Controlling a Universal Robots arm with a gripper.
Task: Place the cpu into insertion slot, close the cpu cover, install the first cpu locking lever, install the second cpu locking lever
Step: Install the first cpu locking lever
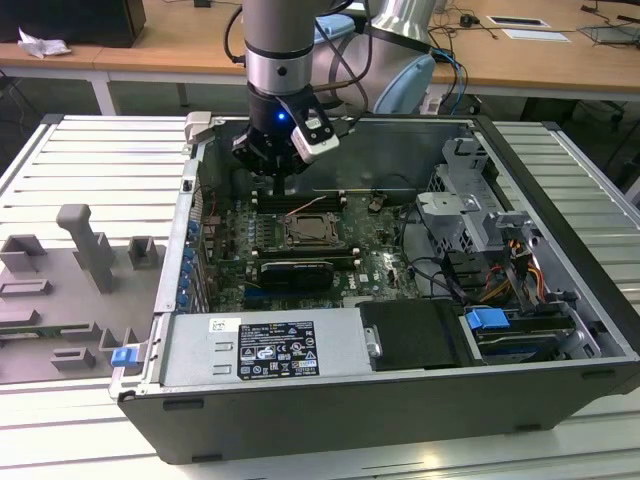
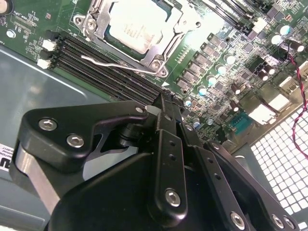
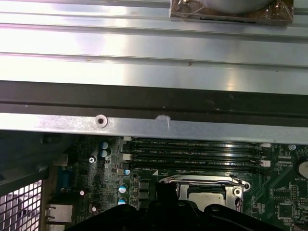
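Two of the four steps are looking done from where I'm standing: the cpu [image 2: 136, 27] is sitting in the insertion slot [image 1: 309, 231] under the cpu cover [image 2: 166, 36], while the gripper [image 1: 277, 172], jaws clenched on nothing, is hovering at its 11 o'clock.

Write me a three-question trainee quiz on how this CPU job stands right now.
1. True or false: the cpu sits on the table outside the case.
2. The cpu cover is: A) down flat around the cpu; B) standing upright on its hinge; C) lying off the board.
3. Fill in: in the second wrist view, the thin wire lever lies between the cover and the long black ___ slots.
Key: 1 false; 2 A; 3 memory.
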